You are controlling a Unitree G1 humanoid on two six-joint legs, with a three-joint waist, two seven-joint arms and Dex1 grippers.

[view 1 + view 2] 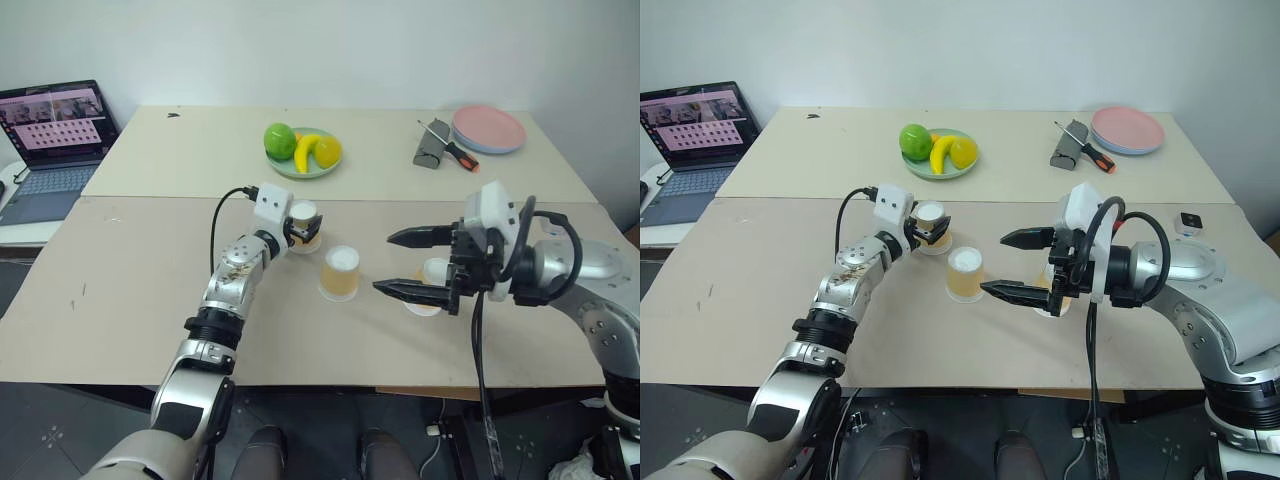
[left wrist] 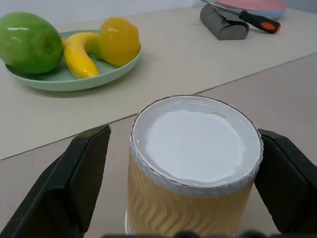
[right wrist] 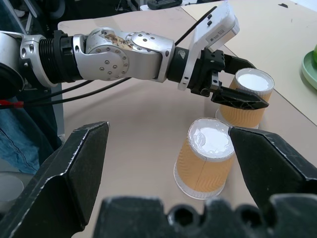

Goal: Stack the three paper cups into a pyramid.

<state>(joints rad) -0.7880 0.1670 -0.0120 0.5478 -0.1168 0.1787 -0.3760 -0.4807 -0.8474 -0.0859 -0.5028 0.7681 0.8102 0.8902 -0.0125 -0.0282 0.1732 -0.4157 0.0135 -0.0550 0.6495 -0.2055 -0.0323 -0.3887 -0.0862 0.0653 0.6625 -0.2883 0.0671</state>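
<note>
1. A plain white wall point(image 1: 330, 50) runs behind the beige tabletop point(image 1: 120, 290).
2. A second beige table point(image 1: 200, 150) butts against its far edge.
3. An open laptop point(image 1: 50, 145) sits on a side desk.
4. The floor point(image 1: 40, 440) is dark.

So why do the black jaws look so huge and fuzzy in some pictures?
In the left wrist view the camera sits right behind the jaws, so they loom large and soft-edged while the paper cup between them is crisp. The right wrist view does the same. In the left eye view everything looks small, evenly lit, with faint shadows.
</note>
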